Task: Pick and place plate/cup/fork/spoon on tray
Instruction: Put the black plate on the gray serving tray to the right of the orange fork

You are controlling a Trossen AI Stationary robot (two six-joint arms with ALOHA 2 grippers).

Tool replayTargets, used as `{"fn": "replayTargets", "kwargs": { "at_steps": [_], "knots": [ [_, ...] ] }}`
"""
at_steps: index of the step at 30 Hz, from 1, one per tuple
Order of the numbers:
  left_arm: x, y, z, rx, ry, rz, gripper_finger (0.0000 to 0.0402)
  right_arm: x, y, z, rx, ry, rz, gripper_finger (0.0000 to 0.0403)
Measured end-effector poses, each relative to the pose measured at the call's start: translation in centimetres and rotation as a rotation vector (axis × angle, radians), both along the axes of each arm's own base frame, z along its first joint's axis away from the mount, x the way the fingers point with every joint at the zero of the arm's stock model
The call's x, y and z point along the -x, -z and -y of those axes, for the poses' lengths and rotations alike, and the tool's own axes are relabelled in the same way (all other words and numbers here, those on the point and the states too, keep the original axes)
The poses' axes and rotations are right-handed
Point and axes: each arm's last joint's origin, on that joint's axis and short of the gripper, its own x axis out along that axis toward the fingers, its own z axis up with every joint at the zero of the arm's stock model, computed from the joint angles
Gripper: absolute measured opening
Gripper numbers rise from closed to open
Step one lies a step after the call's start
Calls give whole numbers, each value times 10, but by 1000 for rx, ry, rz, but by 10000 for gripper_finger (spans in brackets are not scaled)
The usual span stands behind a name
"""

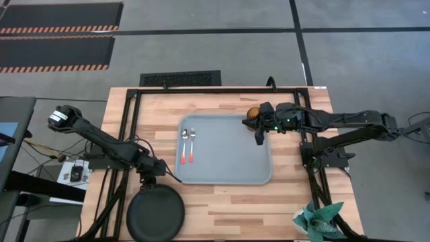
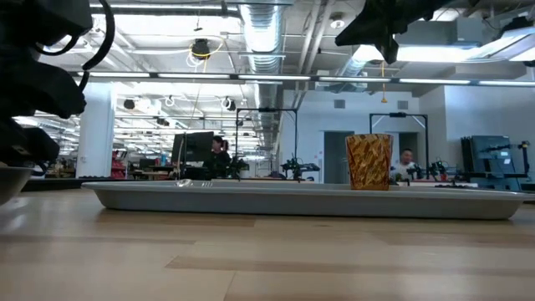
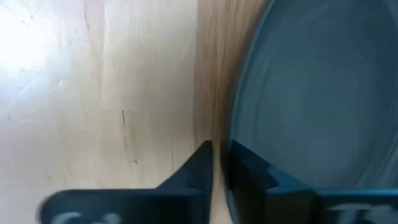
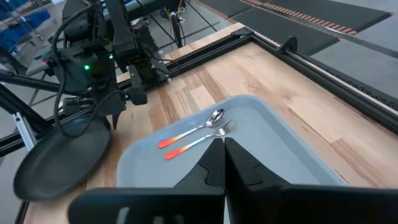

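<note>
high: matte black plate point(image 1: 155, 214) sat off the tray point(image 1: 228, 171) near corner, left gripper point(image 1: 149, 176) pinched on its rim; spoon point(image 1: 184, 146) and fork point(image 1: 191, 145) on tray | low: amber cup point(image 2: 369, 162) stood on tray | right wrist: right gripper point(image 4: 221, 163) fingers closed, empty, above tray

Plate point(image 1: 156, 214) cut off by the bottom edge in the high view, and by the left edge in the low view point(image 2: 10, 180). Cup point(image 1: 253, 113) half hidden under the right gripper point(image 1: 259, 136) from above. Fork point(image 2: 203, 183) and spoon point(image 2: 182, 182) mostly hidden behind the tray point(image 2: 301, 201) rim at table level. Left wrist view blurred; contact between the fingers point(image 3: 198, 167) and the plate rim not clear.
</note>
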Motion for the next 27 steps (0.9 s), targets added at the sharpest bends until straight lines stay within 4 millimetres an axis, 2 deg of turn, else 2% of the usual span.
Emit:
{"fn": "replayTargets", "kwargs": {
  "at_steps": [3,10,18,24,27],
  "knots": [
    [0,0,0,-1,-1,-1,7,0,0,0,0,0,0,10],
    [-3,-7,2,52,-48,-22,2,0,0,0,6,-3,-1,10],
    [-20,-51,4,187,-217,106,1,0,0,0,4,-11,-3,10],
    [-38,-92,-4,223,-458,244,0,0,0,-1,2,-17,-1,10],
    [-53,-103,-11,226,-622,264,0,0,0,-1,-3,-29,-1,10]
  ]
}}
